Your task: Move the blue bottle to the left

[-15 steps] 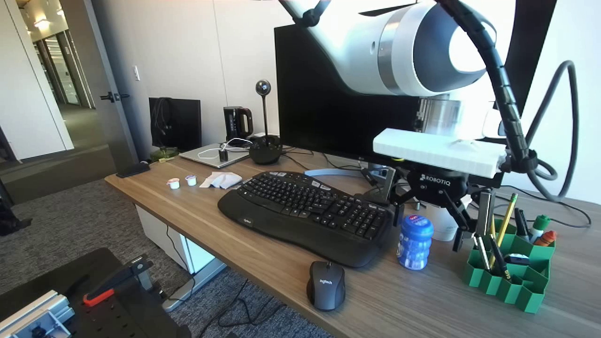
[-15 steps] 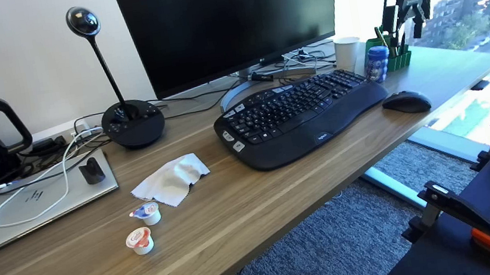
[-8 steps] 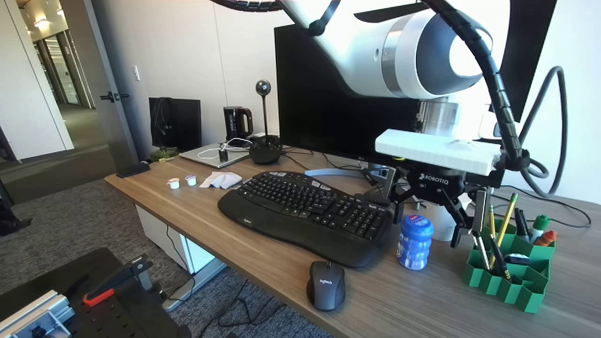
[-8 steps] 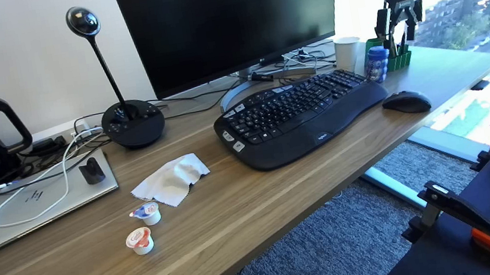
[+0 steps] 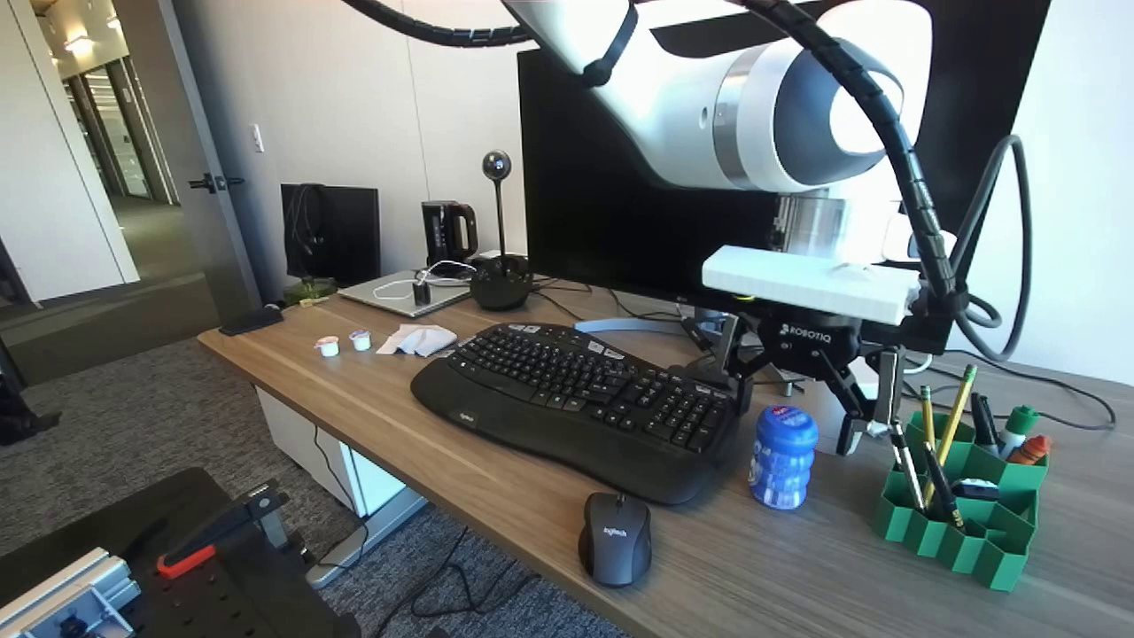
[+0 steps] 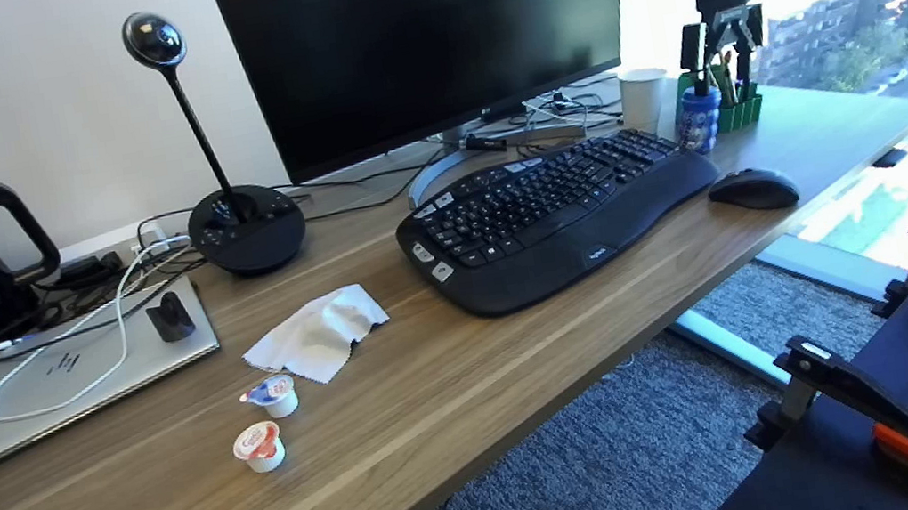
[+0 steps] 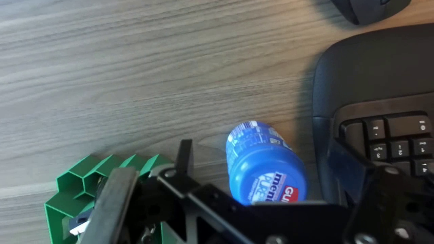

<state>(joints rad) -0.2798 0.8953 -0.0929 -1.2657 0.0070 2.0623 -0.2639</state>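
Claw point(image 5: 795, 425) spread wide, holding nothing; blue Mentos gum bottle point(image 7: 266, 162) stands on table point(image 5: 735, 567) between Logitech keyboard point(image 5: 576, 408) and pen organizer point(image 5: 961, 551), below it, vertical long axis between the jaws in wrist view, fore-aft offset unclear.

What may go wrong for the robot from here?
In the wrist view, one finger of the open gripper overlaps the keyboard, so lowering might press it. The other finger appears near the green holder and might knock its pens. The blue bottle stands beside the keyboard; a low carry could bump it.
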